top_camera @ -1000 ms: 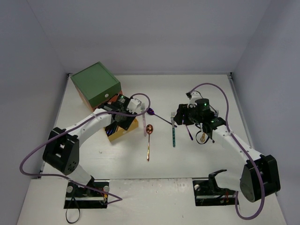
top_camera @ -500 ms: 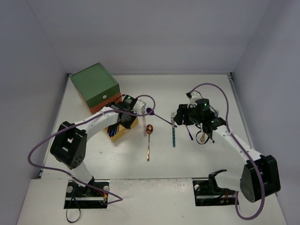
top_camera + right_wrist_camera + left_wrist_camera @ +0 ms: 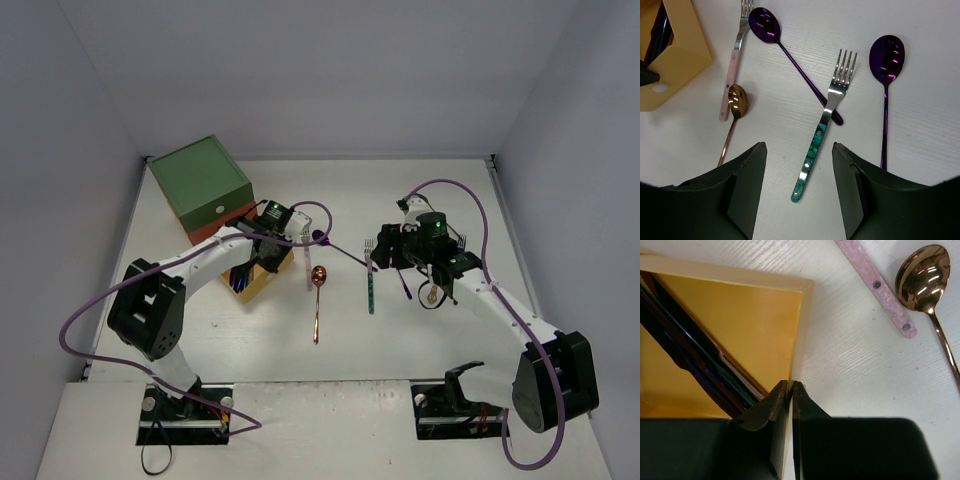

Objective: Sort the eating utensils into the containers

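Observation:
The yellow drawer (image 3: 258,283) sits out in front of the green-topped chest (image 3: 200,178). My left gripper (image 3: 267,248) is shut on the drawer's thin front wall (image 3: 801,325), one finger inside and one outside. Dark blue and purple utensils (image 3: 695,355) lie in the drawer. My right gripper (image 3: 388,252) hangs open above the teal-handled fork (image 3: 812,160), whose handle lies between the two fingers (image 3: 799,150). A copper spoon (image 3: 736,100), a pink-handled fork (image 3: 732,65) and two purple spoons (image 3: 765,25) (image 3: 886,55) lie on the table.
The chest stands at the back left with its green and orange-red drawers (image 3: 218,222) shut. A gold spoon (image 3: 432,293) lies under the right arm. White walls enclose the table. The pink handle (image 3: 875,287) and copper spoon (image 3: 922,280) lie just right of the drawer.
My left arm has lifted its elbow and its gripper has shifted slightly right at the yellow drawer. The right arm has hardly moved.

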{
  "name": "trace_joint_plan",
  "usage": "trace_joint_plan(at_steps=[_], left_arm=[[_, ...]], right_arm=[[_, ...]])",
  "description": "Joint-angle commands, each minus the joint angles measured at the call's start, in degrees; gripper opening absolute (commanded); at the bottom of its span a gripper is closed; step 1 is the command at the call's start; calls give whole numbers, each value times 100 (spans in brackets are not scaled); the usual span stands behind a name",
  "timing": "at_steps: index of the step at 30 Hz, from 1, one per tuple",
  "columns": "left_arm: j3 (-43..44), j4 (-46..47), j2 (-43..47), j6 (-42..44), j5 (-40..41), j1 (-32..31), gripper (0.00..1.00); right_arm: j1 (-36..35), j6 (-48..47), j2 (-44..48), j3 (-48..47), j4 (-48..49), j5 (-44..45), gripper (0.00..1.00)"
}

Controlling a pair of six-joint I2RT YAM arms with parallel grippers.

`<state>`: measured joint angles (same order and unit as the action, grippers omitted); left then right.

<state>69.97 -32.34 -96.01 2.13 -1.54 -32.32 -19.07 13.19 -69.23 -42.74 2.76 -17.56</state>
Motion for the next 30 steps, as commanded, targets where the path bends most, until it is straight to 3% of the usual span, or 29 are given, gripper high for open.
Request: trace_joint_plan(at_steps=[1, 9, 15, 30], left_arm=[[287, -4, 224, 730, 335, 17, 0], [235, -345, 390, 1667, 339, 15, 0], [227, -478, 367, 1779, 174, -11, 0], [555, -449, 23, 1954, 1217, 119, 0]], right_arm=[[44, -86, 182, 3, 248, -30, 52], [44, -97, 112, 3, 251, -36, 52], [44, -109, 109, 0, 251, -2, 52], [44, -130, 13, -4, 251, -28, 52]])
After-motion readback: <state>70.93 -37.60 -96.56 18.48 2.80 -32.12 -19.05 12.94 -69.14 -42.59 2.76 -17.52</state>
